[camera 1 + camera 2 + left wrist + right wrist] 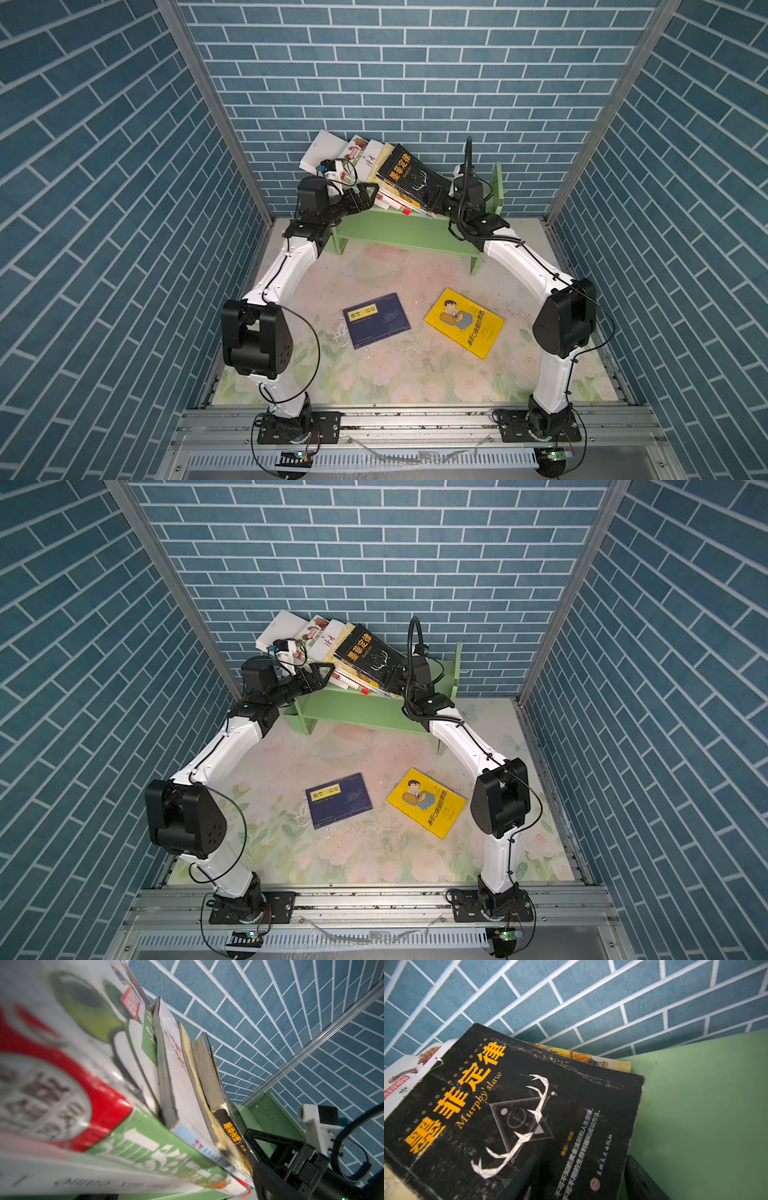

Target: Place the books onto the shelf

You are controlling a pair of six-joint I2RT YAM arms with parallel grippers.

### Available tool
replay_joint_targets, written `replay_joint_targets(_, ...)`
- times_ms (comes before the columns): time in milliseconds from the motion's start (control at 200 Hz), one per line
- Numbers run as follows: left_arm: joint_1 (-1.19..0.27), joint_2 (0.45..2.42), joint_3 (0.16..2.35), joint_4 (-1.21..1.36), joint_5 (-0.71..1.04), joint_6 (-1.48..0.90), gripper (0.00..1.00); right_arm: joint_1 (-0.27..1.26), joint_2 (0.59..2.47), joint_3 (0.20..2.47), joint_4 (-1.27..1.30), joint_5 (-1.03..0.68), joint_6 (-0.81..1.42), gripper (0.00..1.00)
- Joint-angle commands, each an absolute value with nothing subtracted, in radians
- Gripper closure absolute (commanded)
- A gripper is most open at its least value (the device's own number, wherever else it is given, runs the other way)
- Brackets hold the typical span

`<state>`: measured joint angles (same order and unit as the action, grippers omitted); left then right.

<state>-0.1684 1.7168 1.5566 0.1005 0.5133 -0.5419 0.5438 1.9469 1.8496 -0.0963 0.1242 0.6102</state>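
The black book (529, 1115) reads "Murphy's law". The left tool (369, 194) is spread; the right tool (435, 196) is at the book's corner, grip unclear. Floral desk (395, 282), blue-brick walls (415, 83).

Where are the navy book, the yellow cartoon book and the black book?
navy book (377, 320): in a top view, middle of cover.
yellow cartoon book (464, 322): in a top view, middle of cover.
black book (517, 1118): right wrist view, front cover.

The tabletop (415, 374) has a pale floral print, scuffed near its middle. Blue brick-pattern walls (415, 62) stand behind and beside it. A metal rail (415, 419) lines its front edge.
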Motion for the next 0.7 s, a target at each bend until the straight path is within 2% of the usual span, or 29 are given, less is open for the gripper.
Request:
replay_joint_targets(0, -0.179, 1.704, 1.620, 0.185, 0.596, -0.522, 0.00, 0.560, 2.024, 1.855, -0.158, 0.000, 0.633, 0.37)
replay_joint_targets(255, -0.185, 1.736, 1.643, 0.240, 0.588, -0.550, 0.00, 0.580, 2.099, 1.907, -0.161, -0.121, 0.614, 0.40)
replay_joint_targets(695, -0.199, 1.767, 1.691, 0.253, 0.543, -0.554, 0.00, 0.614, 2.130, 1.873, -0.174, -0.156, 0.700, 0.41)
